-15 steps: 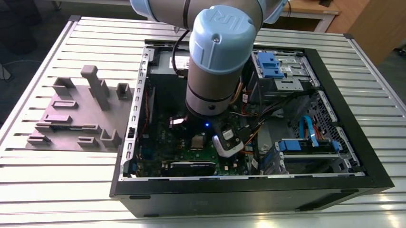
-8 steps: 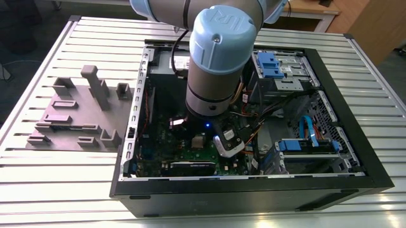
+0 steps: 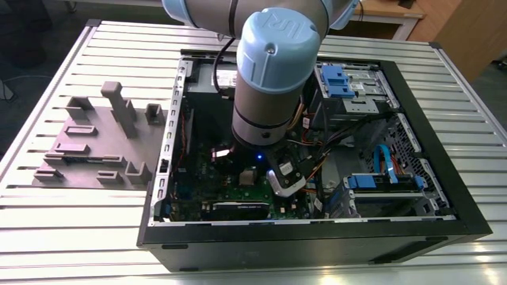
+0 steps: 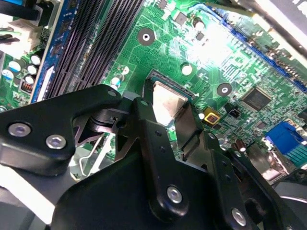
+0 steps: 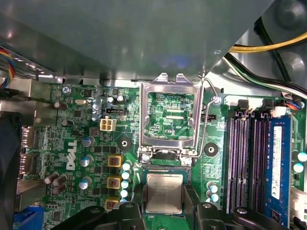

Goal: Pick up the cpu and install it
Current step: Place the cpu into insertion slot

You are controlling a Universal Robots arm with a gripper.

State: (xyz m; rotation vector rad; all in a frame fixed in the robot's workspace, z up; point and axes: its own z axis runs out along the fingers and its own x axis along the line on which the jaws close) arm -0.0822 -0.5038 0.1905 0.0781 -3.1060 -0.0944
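Note:
The cpu (image 4: 168,106) (image 5: 164,193) is a small silvery square with a pale edge. It sits between my gripper's (image 4: 170,98) (image 5: 164,203) two black fingers (image 4: 152,124), which press its opposite sides in both wrist views. It is low over the socket of the green motherboard (image 5: 81,158) (image 4: 211,52); whether it rests in the socket I cannot tell. The socket's metal load frame (image 5: 168,143) is swung open beside it with its wire lever (image 5: 204,124) lifted. In the exterior view the arm (image 3: 273,77) reaches down into the open computer case (image 3: 317,237).
Black memory slots (image 5: 249,163) (image 4: 91,43) and a blue module (image 5: 278,167) run close beside the socket. Cables (image 5: 268,45) and drive cages (image 3: 348,89) crowd the case. A grey fixture (image 3: 95,142) with blocks lies on the slatted table (image 3: 47,225) at the exterior view's left.

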